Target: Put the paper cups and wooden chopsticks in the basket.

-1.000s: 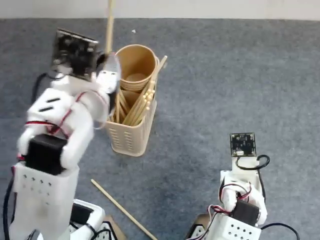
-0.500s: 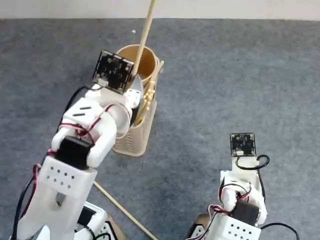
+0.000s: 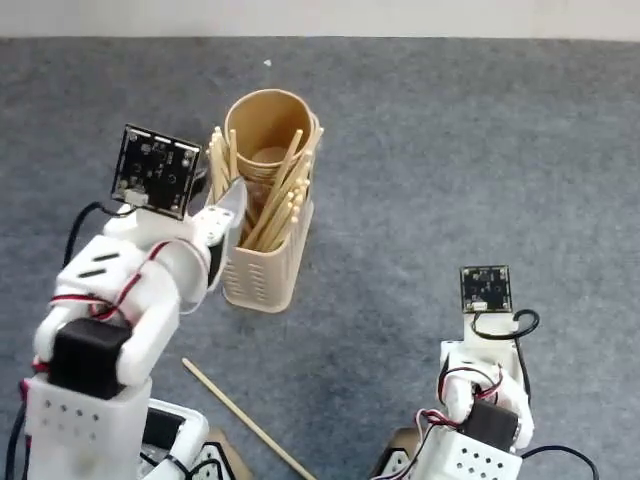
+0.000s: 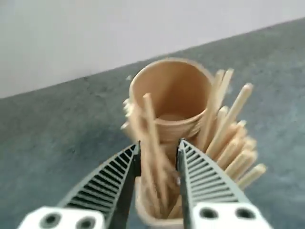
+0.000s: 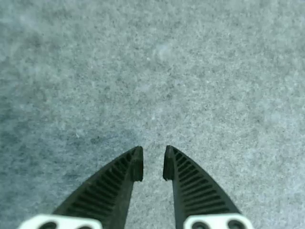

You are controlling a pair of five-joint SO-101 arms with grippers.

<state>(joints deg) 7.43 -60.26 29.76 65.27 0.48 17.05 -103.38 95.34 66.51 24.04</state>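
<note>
**Left arm** (image 3: 120,300): base at 7 o'clock in the high view, reaching toward 12 o'clock. Wrist camera board sits above the forearm.

**Left gripper** (image 3: 228,200) (image 4: 158,145): positioned at the basket's 9 o'clock rim, just above it. Claw is spread. In the left wrist view one blurred chopstick lies in the gap between the jaws, w/ clearance on the sides. It is not pinched.

**Basket** (image 3: 255,275): beige, slotted walls, upright on the grey carpeted table (image 3: 450,150), approx. 11 o'clock from the view's centre.

**Paper cups** (image 3: 268,150) (image 4: 171,95): nested stack, upright, mouth up, in the basket's 12 o'clock end. The stack's rim stands above the basket's rim.

**Chopsticks** (image 3: 285,200) (image 4: 233,143): bundle stands in the basket's 6 o'clock part, leaning toward 1 o'clock against the cup stack. A few more stand at the cups' 9 o'clock side, next to the gripper. Tips project above the rim.

**Loose chopstick** (image 3: 240,415): flat on the table at 7 o'clock, apart from the basket, running diagonally from 10 to 4 o'clock. Its lower end goes between the two arm bases.

**Right arm** (image 3: 480,400): base at 5 o'clock, folded, well apart from the basket.

**Right gripper** (image 5: 152,164): points down at bare carpet. Jaws parted by a narrow gap, nothing between them.
</note>
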